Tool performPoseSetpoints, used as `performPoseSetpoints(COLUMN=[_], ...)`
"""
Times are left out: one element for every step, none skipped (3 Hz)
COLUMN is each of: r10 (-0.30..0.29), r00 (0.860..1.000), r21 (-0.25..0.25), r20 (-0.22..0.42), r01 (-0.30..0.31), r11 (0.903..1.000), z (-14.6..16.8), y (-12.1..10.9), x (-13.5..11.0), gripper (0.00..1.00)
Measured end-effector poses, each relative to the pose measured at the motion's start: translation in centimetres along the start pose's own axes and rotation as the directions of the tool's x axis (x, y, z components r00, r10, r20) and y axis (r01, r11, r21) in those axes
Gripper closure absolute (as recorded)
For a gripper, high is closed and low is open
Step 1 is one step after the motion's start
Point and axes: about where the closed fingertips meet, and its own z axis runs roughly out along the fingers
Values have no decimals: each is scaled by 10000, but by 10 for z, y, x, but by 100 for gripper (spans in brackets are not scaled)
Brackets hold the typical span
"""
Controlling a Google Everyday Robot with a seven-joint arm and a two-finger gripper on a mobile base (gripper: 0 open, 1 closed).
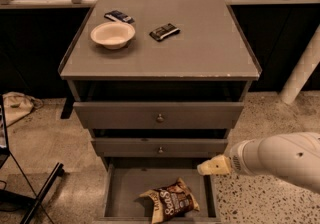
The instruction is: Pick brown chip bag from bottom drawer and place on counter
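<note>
My fingers (pixel 214 166) hang low under the bench's (pixel 200 58) front-right corner, by the bottom drawer's (pixel 125 188) right wall — open or closed, I cannot tell. The bag (pixel 171 203) lies in that drawer.

We note a smooth, matt grey finish on the desk (pixel 200 48) and the bottom drawer (pixel 129 188). The brown chip bag (pixel 171 203) is crinkled, slightly glossy film. The hand (pixel 210 166), above the drawer's right wall, looks like smooth cream plastic. The bowl (pixel 112 34) is matt; the floor (pixel 260 203) speckled.
</note>
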Motion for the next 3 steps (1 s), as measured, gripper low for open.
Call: performPoseSetpoints(r10=[331,263,386], r00=[9994,9996,9991], r21=[115,118,-303], r20=[-126,-121,-147], r01=[-329,-262,-391], r11=[9994,9996,9988], z=[54,53,65], y=[11,11,10], x=[-5,-4,0], gripper=[0,0,0])
